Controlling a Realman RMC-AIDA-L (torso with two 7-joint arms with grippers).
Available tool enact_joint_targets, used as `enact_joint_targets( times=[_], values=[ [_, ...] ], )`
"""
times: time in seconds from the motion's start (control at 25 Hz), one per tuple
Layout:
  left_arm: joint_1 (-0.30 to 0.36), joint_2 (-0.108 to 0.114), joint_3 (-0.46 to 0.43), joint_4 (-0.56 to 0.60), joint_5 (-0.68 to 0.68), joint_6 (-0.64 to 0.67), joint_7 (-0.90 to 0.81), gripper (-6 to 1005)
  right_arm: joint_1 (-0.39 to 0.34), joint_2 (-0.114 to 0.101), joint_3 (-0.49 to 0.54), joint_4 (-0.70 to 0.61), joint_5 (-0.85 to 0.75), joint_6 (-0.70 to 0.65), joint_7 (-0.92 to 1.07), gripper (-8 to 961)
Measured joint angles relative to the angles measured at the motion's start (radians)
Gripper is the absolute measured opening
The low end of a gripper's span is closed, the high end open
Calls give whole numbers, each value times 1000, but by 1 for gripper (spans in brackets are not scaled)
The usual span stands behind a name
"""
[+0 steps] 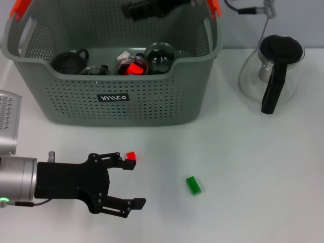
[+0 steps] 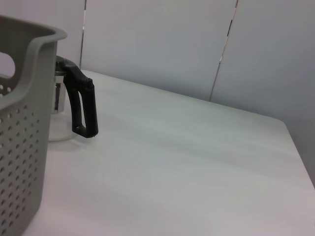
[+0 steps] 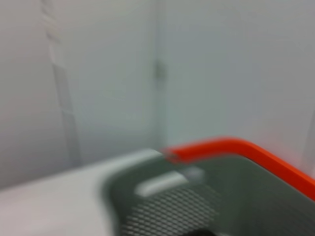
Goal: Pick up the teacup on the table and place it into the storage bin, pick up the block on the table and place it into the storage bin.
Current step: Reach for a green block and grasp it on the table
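Note:
The grey-green storage bin stands at the back of the table and shows in the left wrist view as a perforated wall. Inside it lie glass teacups, a black teapot and a red block. No teacup shows on the table itself. A small red block sits on the table, right beside the upper fingertip of my left gripper, which is open and empty. A green block lies to its right. My right gripper hangs over the bin's rear.
A glass pot with a black handle stands right of the bin and also appears in the left wrist view. The bin's orange handle top shows at the lower right of the right wrist view. White table stretches around the green block.

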Motion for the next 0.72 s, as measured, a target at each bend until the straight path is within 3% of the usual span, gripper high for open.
enact_joint_targets(
  times=[0.16,0.36,0.52,0.72],
  values=[
    [-1,0,0,-2,0,0,0,937,-113,-5,17,-103,140,-170,-127,731],
    [-1,1,2,-4,4,-6,8,937,-220,-18,51,-150,115,-407,-201,861],
    [0,1,2,-4,20,-19,12,937,-266,-21,53,-135,58,-493,-230,944],
    [4,-3,1,-5,22,-41,7,937,-277,-3,29,-100,-56,-518,-238,938]
  ],
)
